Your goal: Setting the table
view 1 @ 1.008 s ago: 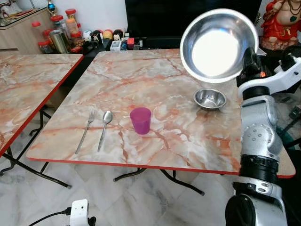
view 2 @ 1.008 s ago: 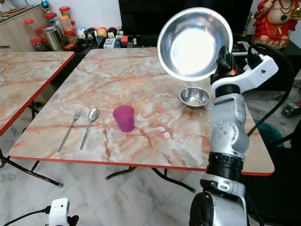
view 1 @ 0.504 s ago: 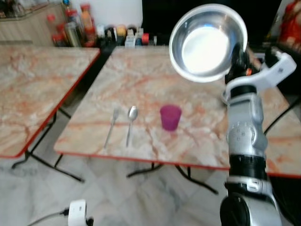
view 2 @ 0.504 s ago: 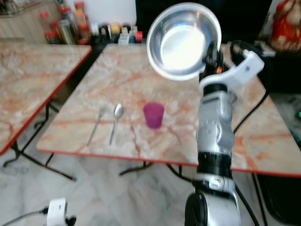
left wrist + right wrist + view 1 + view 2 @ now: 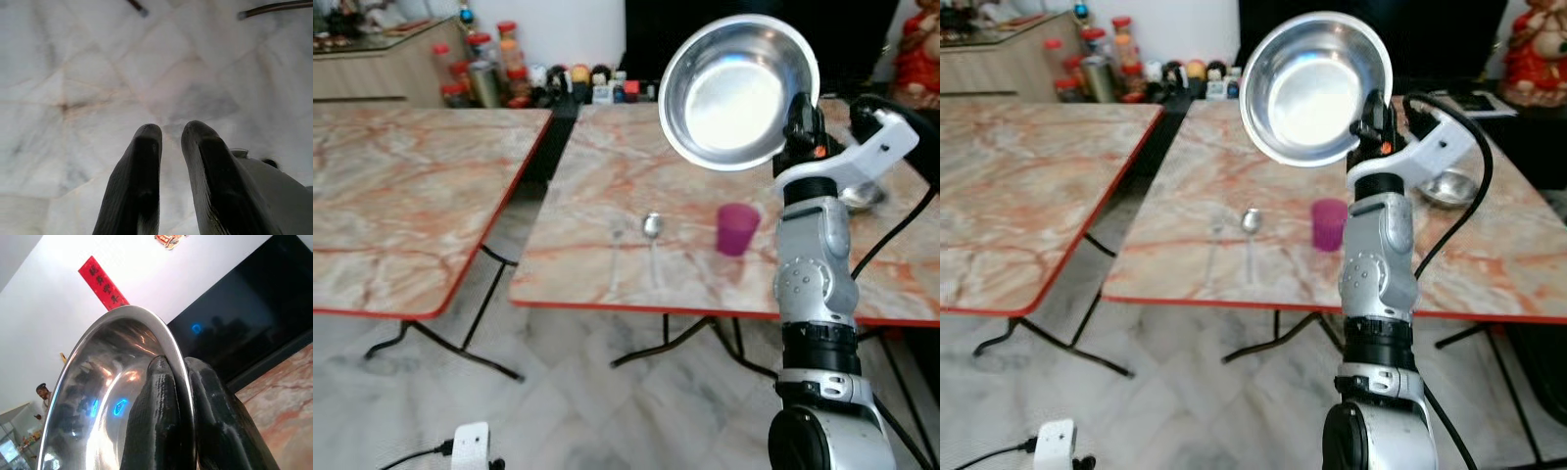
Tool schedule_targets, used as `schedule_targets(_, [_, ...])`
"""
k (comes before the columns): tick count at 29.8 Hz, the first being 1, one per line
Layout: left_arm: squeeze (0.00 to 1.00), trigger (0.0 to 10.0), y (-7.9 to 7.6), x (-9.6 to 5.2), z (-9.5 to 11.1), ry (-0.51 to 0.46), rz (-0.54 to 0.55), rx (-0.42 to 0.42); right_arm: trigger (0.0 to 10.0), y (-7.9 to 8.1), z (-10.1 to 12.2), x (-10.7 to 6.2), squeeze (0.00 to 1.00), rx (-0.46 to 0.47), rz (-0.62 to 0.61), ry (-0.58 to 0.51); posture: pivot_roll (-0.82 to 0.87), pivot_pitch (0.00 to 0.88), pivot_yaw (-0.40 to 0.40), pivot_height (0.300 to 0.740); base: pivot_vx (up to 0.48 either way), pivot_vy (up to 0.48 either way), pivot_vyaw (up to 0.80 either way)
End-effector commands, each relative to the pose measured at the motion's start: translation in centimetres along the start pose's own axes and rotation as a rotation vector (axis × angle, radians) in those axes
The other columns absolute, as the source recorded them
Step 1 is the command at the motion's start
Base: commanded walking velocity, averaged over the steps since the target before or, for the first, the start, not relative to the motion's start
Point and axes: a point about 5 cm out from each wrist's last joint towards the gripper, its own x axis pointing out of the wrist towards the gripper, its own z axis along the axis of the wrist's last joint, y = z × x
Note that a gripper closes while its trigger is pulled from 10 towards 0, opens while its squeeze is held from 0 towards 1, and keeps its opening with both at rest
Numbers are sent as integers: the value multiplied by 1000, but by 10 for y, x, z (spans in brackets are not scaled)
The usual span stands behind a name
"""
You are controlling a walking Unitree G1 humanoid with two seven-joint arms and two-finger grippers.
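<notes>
Right gripper (image 5: 178, 382) pinches the thin, rigid, likely slippery steel bowl (image 5: 734, 88) at its four-o'clock rim, a tilt-prone hold

Desk front crowded, back open
Fork (image 5: 1213, 251), spoon (image 5: 1251, 227) and cup (image 5: 1329, 223) line the desk's (image 5: 1234, 147) near edge; small bowl (image 5: 1446, 188) sits right; raised big bowl (image 5: 1315, 86) blocks above.
</notes>
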Motion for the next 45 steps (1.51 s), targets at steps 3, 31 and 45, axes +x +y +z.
schedule_targets(3, [0, 10000, 1, 0, -2, 9, 3, -15, 10000, -5, 6, 1, 0, -8, -19, -25, -3, 0, 35, 728, 0, 480, 0])
schedule_targets(31, [0, 10000, 2, 3, 18, -69, 18, -42, 10000, 5, -14, -8, 0, 35, -5, 21, 10, 0, 32, 728, 0, 480, 0])
schedule_targets(45, [0, 10000, 8, 3, 19, -64, 28, -45, 10000, 0, -17, -11, 0, 32, -21, 32, 9, 0, 39, 728, 0, 480, 0])
